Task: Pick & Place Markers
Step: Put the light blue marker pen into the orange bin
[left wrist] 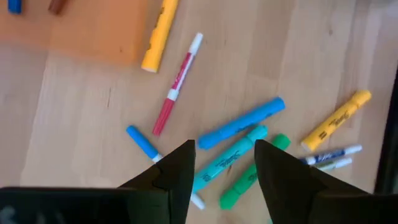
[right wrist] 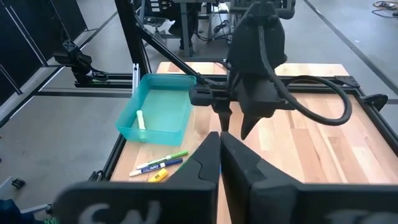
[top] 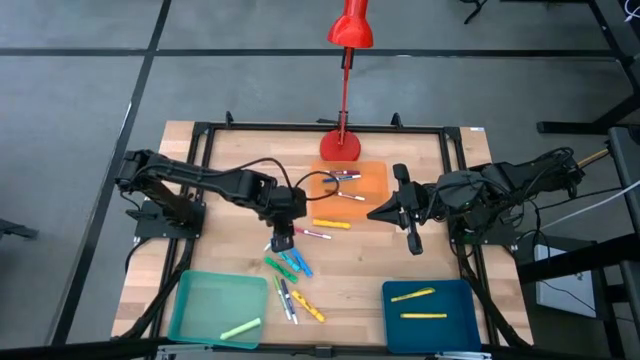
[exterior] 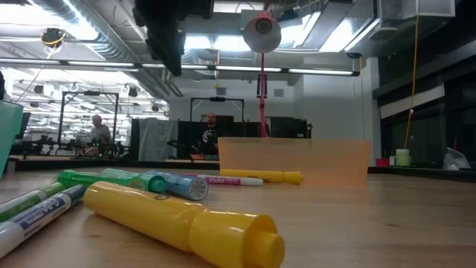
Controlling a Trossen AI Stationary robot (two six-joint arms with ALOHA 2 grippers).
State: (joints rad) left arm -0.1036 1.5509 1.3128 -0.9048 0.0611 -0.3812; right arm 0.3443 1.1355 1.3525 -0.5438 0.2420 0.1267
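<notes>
From above, the left claw (top: 281, 243) hangs over loose markers (top: 291, 265) at mid-desk (top: 360, 262), near an orange tray (top: 372, 181); the right claw (top: 413, 241) waits beside it, pressed together. At desk level, a yellow marker (exterior: 186, 221) lies nearest. The left wrist view shows spread fingers (left wrist: 177, 171) above a teal marker (left wrist: 229, 158), holding nothing.

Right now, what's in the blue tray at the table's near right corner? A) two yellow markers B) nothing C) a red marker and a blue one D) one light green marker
A: the high view shows two yellow markers lying in the blue tray, one above the other; the single light green marker is in the teal tray on the other side.
</notes>
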